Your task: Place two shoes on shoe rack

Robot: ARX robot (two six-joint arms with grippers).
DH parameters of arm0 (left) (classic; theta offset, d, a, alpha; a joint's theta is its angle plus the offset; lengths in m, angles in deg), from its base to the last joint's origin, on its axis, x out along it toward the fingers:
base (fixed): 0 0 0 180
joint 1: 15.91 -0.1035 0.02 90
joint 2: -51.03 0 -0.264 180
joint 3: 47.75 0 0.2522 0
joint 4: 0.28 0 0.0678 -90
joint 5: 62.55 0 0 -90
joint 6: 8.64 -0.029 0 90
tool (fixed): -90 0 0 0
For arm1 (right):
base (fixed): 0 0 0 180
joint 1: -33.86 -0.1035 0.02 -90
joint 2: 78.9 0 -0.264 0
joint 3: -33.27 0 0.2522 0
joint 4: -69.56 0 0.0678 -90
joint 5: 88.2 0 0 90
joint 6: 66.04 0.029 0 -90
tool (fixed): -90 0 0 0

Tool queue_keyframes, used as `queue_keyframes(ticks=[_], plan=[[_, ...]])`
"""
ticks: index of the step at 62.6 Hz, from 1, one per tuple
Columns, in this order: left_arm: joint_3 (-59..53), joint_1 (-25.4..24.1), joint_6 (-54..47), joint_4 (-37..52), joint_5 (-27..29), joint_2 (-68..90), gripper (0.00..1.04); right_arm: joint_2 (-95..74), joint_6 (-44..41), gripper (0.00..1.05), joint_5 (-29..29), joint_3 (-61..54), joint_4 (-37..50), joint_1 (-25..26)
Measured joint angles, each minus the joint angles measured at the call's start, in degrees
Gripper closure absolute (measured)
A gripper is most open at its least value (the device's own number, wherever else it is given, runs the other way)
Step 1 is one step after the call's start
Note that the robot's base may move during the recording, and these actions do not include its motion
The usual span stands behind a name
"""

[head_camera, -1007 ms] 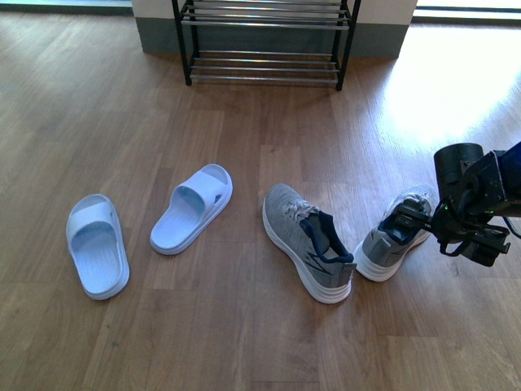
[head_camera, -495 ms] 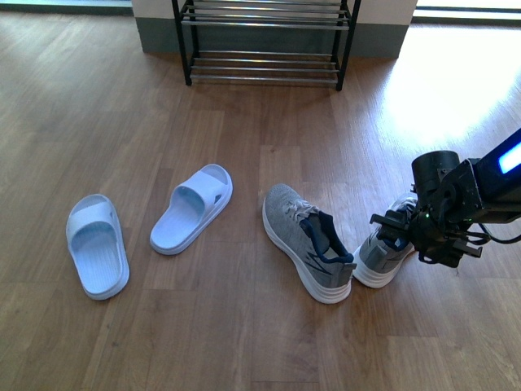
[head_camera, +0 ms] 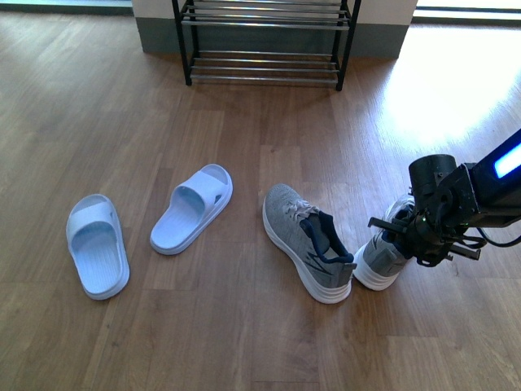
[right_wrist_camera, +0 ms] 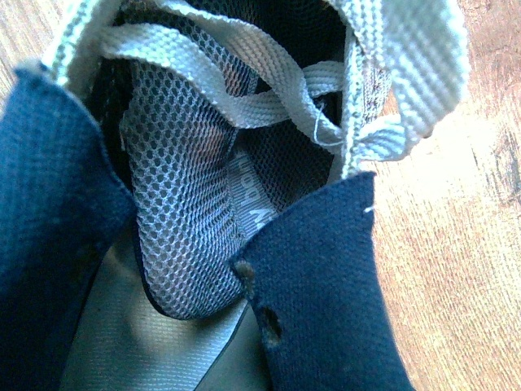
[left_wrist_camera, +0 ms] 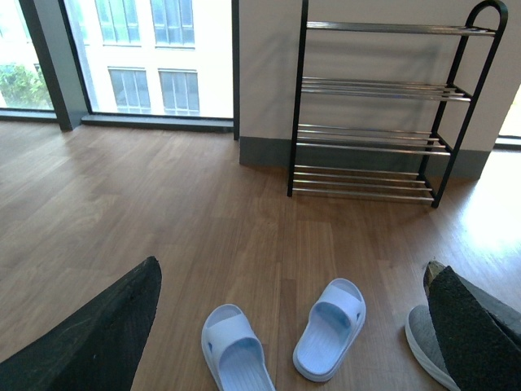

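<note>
Floor (left_wrist_camera: 163,212) wooden, sunlit | shoe rack (left_wrist_camera: 374,86) at wall (left_wrist_camera: 264,73) | window (left_wrist_camera: 130,57) seemingly floor-length

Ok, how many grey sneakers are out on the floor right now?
2. The first sneaker lies mid-floor, toe toward the shoe rack. The second sneaker sits just right of it, the right gripper at its opening. None on the rack, none seem hidden.

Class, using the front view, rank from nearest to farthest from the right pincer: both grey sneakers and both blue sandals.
1. Right sneaker, directly at the right pincer.
2. Left sneaker, beside it.
3. Inner sandal, further left.
4. Outer sandal, far left.
</note>
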Motion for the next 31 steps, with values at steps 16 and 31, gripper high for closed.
queue_keyframes(ticks=[16,31], plan=[[0.00,0.00,0.00,0.00,0.00,0.00,0.09,1.86,-2.01,1.03,0.44,-4.66,5.20,0.66],[0.00,0.00,0.00,0.00,0.00,0.00,0.09,13.03,-10.08,1.03,3.56,-19.98,16.17,2.89]])
